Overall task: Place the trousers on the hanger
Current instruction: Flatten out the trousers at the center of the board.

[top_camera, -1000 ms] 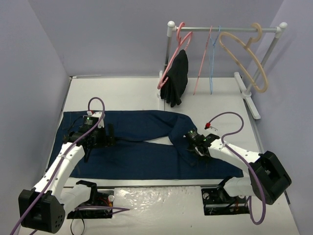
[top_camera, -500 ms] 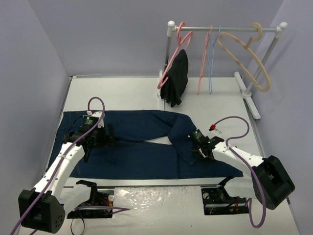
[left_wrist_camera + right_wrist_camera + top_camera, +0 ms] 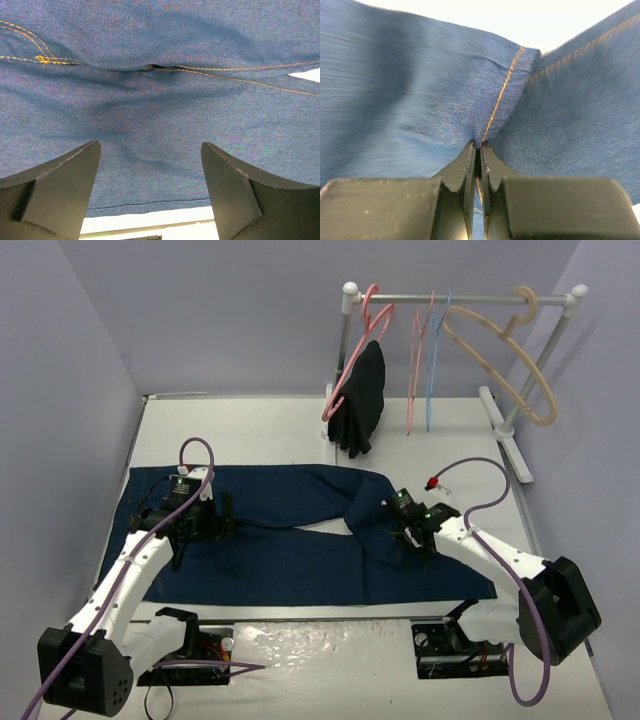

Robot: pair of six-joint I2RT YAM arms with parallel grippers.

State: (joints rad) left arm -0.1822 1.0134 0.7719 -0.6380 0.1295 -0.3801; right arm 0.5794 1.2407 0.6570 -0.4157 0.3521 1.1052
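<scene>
Two claws over trousers (image 3: 290, 570), which lie partly folded across table, 9 to 3 o'clock. Left gripper (image 3: 150, 144): jaws wide, above denim by stitched seams, 9 o'clock side. Right gripper (image 3: 479, 146): pinched tight on orange-stitched seam fold, 3 o'clock side. Hanger (image 3: 431, 370): light-blue, hanging on rail (image 3: 470, 298), 1 o'clock.

Plain pale lavender walls (image 3: 250, 310) closed in a flat white table (image 3: 240, 430) on three sides. A white tubular clothes rail (image 3: 400, 300) stood at its far right corner, under soft, even light.
</scene>
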